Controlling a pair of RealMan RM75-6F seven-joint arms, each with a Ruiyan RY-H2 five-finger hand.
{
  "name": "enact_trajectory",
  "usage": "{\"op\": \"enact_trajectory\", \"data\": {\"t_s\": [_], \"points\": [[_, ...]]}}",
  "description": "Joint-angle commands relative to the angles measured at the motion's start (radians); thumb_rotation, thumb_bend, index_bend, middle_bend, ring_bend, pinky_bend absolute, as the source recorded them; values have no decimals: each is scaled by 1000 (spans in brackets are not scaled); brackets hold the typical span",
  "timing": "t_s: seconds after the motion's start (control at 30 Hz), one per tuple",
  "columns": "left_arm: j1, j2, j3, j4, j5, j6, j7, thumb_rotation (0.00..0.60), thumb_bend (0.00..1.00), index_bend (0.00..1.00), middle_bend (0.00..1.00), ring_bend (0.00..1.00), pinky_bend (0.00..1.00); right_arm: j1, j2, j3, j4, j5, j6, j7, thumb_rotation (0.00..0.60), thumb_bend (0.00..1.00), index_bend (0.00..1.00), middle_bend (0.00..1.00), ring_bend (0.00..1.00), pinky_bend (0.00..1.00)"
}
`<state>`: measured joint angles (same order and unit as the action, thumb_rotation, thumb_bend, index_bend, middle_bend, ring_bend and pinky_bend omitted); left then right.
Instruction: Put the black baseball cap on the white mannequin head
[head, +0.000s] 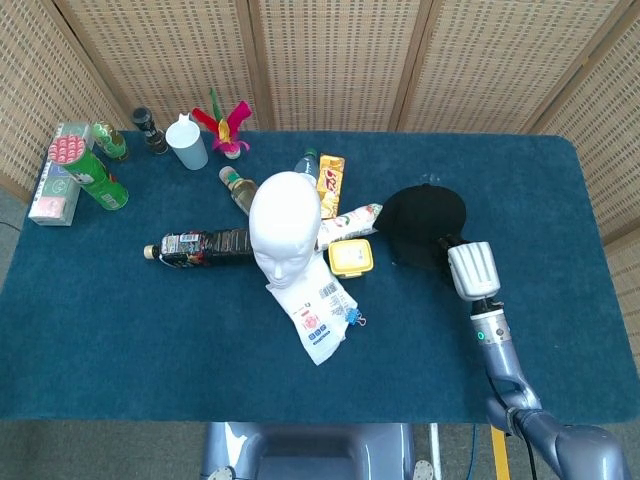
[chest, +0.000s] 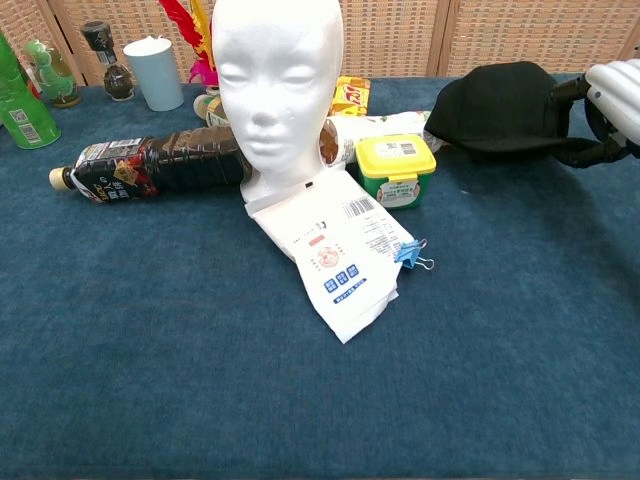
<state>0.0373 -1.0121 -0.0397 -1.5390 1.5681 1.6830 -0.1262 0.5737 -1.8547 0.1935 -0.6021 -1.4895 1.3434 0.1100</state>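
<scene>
The black baseball cap (head: 422, 225) (chest: 498, 108) hangs a little above the blue table, right of centre, tilted. My right hand (head: 468, 268) (chest: 600, 115) grips its brim from the right side. The white mannequin head (head: 283, 226) (chest: 277, 80) stands upright at the table's middle, facing me, well to the left of the cap. My left hand shows in neither view.
A yellow-lidded tub (head: 350, 258) and a lying white bottle (head: 352, 217) sit between head and cap. A dark bottle (head: 200, 246), a white packet with a blue clip (head: 318, 310), a snack bar (head: 331, 172), a white cup (head: 187, 145) and green cans (head: 92, 172) lie leftward.
</scene>
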Motion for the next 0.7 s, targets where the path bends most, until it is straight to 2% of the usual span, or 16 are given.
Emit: {"op": "enact_trajectory", "data": {"t_s": [0.03, 0.27, 0.47, 0.7], "points": [[0, -1, -1, 0, -1, 0, 0, 600, 286, 631, 488, 374, 351, -1, 12, 1, -19, -1, 16, -1, 600, 426, 676, 641, 747, 911], [0, -4, -1, 5, -3, -4, -3, 600, 287, 631, 488, 374, 351, -4, 52, -8, -74, -8, 30, -3, 600, 428, 675, 646, 756, 918], [0, -7, 0, 11, -5, -7, -9, 600, 287, 632, 488, 374, 351, -7, 58, 15, -104, 5, 74, -12, 600, 439, 674, 651, 771, 931], [1, -9, -3, 16, -8, -5, -12, 600, 287, 632, 488, 374, 351, -7, 57, 43, -95, 8, 145, 36, 600, 444, 673, 652, 772, 932]]}}
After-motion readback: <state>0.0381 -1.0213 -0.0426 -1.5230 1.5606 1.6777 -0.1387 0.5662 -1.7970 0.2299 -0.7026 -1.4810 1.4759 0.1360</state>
